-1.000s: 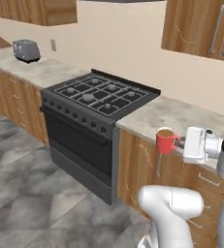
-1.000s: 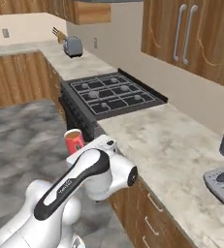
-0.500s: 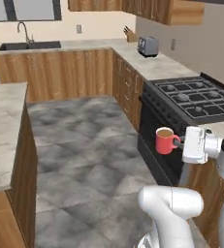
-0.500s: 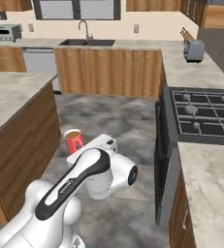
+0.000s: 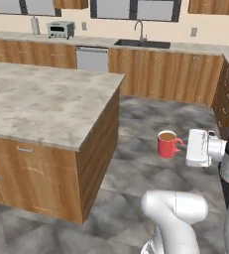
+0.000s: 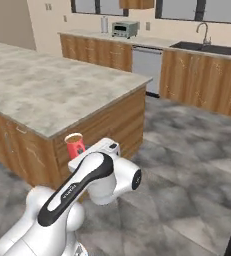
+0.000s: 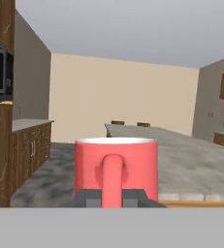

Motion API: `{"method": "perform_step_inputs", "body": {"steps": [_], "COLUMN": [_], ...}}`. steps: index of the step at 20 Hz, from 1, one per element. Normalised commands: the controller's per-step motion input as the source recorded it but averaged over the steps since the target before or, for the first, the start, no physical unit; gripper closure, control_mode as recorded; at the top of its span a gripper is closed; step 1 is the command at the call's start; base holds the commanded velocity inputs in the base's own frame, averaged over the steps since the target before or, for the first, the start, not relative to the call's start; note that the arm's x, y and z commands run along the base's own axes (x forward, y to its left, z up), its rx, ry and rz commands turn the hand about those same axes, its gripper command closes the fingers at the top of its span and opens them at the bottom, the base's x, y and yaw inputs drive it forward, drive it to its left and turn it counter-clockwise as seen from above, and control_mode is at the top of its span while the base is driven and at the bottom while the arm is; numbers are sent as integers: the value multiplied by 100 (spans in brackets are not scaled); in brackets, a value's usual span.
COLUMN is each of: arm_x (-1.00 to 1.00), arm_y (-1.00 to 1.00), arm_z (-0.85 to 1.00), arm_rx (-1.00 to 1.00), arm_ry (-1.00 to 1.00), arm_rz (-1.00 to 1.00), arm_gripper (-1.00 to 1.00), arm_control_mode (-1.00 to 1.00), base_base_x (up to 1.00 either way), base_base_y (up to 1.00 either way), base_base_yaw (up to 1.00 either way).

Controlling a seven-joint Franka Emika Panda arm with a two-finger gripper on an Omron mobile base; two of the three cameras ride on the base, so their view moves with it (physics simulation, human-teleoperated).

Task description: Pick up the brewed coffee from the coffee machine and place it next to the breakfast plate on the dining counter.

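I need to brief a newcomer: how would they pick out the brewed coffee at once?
Find the big marbled dining counter; right of its near corner, above the grey floor, the gripper holds a mug by its handle. That is the brewed coffee, the sole small red thing, brown liquid inside.

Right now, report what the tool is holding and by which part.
The tool is shut on the red mug of coffee, gripping it by its side handle. The mug is upright, carried in the air beside the dining counter.
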Motion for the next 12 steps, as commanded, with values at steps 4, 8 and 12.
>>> {"method": "perform_step_inputs", "body": {"steps": [4,8,12], "arm_x": [0,0,0], "arm_y": [0,0,0], "arm_z": [0,0,0], "arm_rx": [0,0,0], "arm_ry": [0,0,0], "arm_rz": [0,0,0], "arm_gripper": [100,100,100], "arm_control_mode": [100,100,100], "base_base_x": [29,59,56], "base_base_y": [35,74,99], "base_base_yaw": [67,47,33]}}
